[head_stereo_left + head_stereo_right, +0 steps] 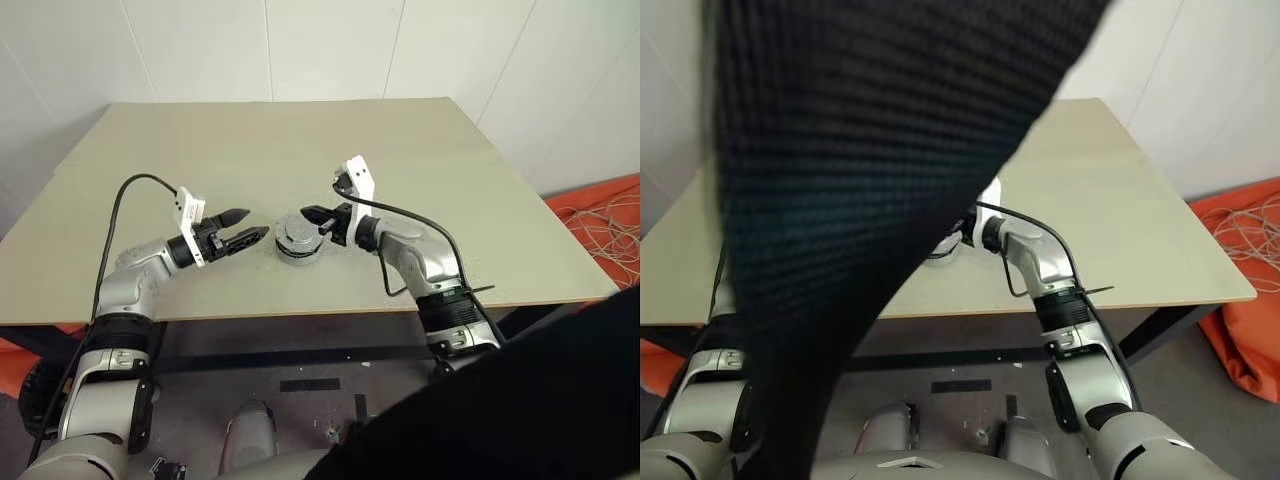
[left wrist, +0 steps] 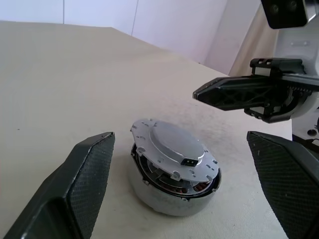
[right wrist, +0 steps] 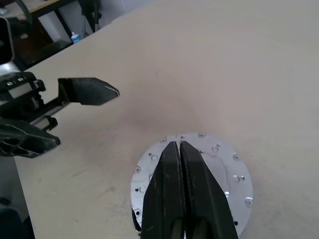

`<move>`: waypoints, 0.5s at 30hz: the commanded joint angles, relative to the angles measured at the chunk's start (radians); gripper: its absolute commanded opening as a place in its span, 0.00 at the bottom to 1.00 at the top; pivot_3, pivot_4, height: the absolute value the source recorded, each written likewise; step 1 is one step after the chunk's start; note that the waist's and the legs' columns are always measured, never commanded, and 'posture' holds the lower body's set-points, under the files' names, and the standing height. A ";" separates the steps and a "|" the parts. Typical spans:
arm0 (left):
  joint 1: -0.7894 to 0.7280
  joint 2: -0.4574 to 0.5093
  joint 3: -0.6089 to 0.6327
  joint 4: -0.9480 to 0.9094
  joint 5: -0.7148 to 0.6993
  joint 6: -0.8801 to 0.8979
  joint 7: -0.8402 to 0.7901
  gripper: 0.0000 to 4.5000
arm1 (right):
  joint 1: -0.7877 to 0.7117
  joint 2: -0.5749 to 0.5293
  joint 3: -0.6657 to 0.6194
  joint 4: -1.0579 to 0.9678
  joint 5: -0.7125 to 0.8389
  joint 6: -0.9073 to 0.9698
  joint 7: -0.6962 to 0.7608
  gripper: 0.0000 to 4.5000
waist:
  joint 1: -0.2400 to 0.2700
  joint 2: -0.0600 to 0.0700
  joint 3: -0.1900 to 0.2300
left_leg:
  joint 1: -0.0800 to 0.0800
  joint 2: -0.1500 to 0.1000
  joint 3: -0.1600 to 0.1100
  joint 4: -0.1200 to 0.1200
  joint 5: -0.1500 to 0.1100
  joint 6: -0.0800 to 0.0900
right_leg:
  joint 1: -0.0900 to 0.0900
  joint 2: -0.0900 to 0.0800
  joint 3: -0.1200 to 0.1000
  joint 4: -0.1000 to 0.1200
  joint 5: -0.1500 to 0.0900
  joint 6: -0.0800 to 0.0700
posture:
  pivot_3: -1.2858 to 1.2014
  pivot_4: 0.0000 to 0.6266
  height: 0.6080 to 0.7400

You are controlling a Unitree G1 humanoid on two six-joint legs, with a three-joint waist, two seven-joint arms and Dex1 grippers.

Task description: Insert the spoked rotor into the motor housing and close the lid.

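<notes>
Left end effector (image 2: 179,194) gapes wide, right end effector (image 3: 179,149) pinched empty above lid (image 2: 172,147), which sits askew on housing (image 2: 169,196): rigid, slick metal; grip its rim.

On the plain beige table (image 1: 420,160), the silver-grey lid (image 2: 172,145) sat atop the pale silver motor housing (image 2: 164,196) with copper-brown windings glinting beneath its rim, black fingers of the left gripper (image 1: 247,228) at nine o'clock and right gripper (image 1: 312,217) at three.
</notes>
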 commanded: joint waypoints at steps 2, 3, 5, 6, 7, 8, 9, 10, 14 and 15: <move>-0.004 -0.008 0.021 0.031 -0.008 -0.083 -0.024 1.00 | -0.004 0.009 0.002 0.041 -0.008 -0.048 0.007 0.00 | 0.001 0.000 0.000 | 0.000 0.000 0.000 0.000 0.000 0.000 | 0.000 0.000 0.000 0.000 0.000 0.000 | 0.52 0.00 1.00; -0.003 -0.006 0.019 0.037 -0.005 -0.091 -0.027 1.00 | -0.004 0.010 0.003 0.050 -0.011 -0.054 0.007 0.00 | 0.001 0.000 0.000 | 0.000 0.000 0.000 0.000 0.000 0.000 | 0.000 0.000 0.000 0.000 0.000 0.000 | 0.52 0.00 1.00; -0.005 -0.008 0.020 0.047 -0.003 -0.109 -0.026 1.00 | -0.008 0.018 -0.007 0.076 -0.009 -0.064 0.003 0.00 | 0.001 0.000 0.000 | -0.001 0.000 0.000 0.000 0.000 0.000 | -0.001 0.000 0.000 0.000 0.000 0.000 | 0.52 0.00 1.00; -0.006 -0.010 0.022 0.050 -0.005 -0.112 -0.025 1.00 | -0.011 0.025 -0.018 0.088 0.000 -0.065 0.001 0.00 | 0.001 0.000 0.000 | -0.001 0.000 0.000 0.000 0.000 0.000 | -0.001 0.000 0.000 0.000 0.000 0.000 | 0.52 0.00 1.00; -0.007 -0.011 0.023 0.053 -0.008 -0.111 -0.025 1.00 | -0.013 0.033 -0.030 0.101 0.009 -0.066 -0.001 0.00 | 0.001 0.000 0.000 | 0.000 0.000 0.000 0.000 0.000 0.000 | -0.001 0.000 0.000 0.000 0.000 0.000 | 0.52 0.00 1.00; -0.007 -0.012 0.024 0.054 -0.010 -0.111 -0.025 1.00 | -0.016 0.037 -0.037 0.113 0.012 -0.069 -0.002 0.00 | 0.001 0.000 0.000 | -0.001 0.000 0.000 0.000 0.000 0.000 | -0.001 0.000 0.000 0.000 0.000 0.000 | 0.52 0.00 1.00; -0.006 -0.013 0.024 0.055 -0.009 -0.119 -0.025 1.00 | -0.016 0.039 -0.035 0.123 0.004 -0.078 -0.006 0.00 | 0.001 0.000 0.000 | 0.000 0.000 0.000 0.000 0.000 0.000 | -0.001 0.000 0.000 0.000 0.000 0.000 | 0.52 0.00 1.00; -0.006 -0.014 0.023 0.055 -0.009 -0.123 -0.025 1.00 | -0.014 0.041 -0.033 0.127 0.001 -0.081 -0.006 0.00 | 0.001 0.000 0.000 | 0.000 0.000 0.000 0.000 0.000 0.000 | -0.001 0.000 0.000 0.000 0.000 0.000 | 0.52 0.00 1.00; -0.007 -0.015 0.026 0.061 -0.006 -0.138 -0.018 1.00 | 0.002 0.056 -0.047 0.129 0.024 -0.057 -0.005 0.00 | 0.001 0.000 0.000 | -0.001 0.000 0.000 0.000 0.000 0.000 | -0.001 0.000 0.000 0.000 0.000 0.000 | 0.52 0.00 1.00; -0.009 -0.014 0.027 0.063 -0.006 -0.139 -0.018 1.00 | 0.006 0.059 -0.054 0.143 0.028 -0.052 -0.008 0.00 | 0.001 0.000 0.000 | -0.001 0.000 0.000 0.000 0.000 0.000 | -0.001 0.000 0.000 0.000 0.000 0.000 | 0.52 0.00 1.00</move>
